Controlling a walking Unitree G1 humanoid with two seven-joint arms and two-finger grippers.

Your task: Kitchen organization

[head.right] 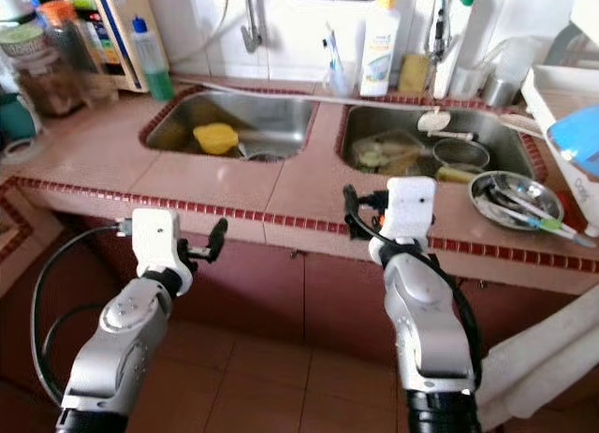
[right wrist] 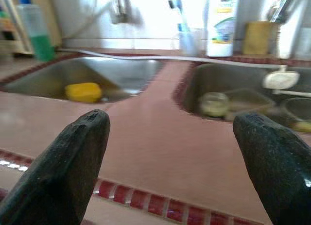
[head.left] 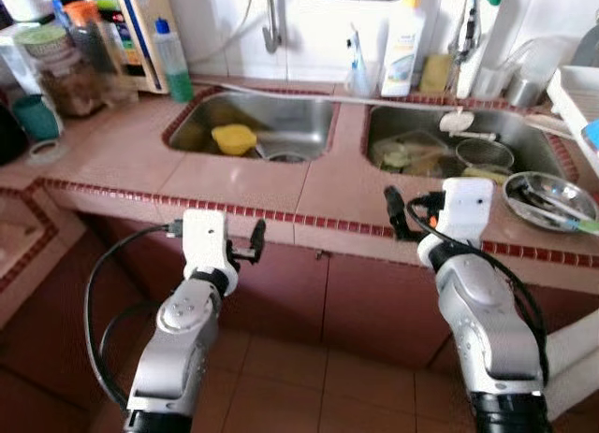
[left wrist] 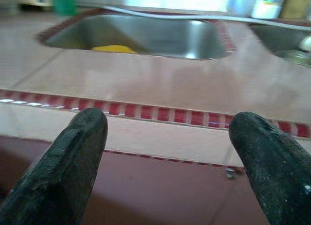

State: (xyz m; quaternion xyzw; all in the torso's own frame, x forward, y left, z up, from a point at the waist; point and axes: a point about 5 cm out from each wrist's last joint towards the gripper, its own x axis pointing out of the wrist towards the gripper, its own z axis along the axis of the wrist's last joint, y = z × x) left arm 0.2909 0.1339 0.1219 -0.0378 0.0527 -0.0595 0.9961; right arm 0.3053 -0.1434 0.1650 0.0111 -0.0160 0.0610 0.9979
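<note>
Head stereo pair: high, angled down at counter (head.left: 234, 185), both arms in lower frame | Left wrist: low, close to counter edge, facing left sink (left wrist: 146, 35) | Right wrist: slightly higher, facing both sinks | Shared: yellow sponge (right wrist: 83, 91).

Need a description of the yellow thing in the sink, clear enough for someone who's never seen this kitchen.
Two steel basins are sunk into the pink tiled counter. In the left basin, beside the drain, lies the yellow object, apparently a sponge or small bowl. It is the one bright yellow item there; the right basin holds dishes.
</note>
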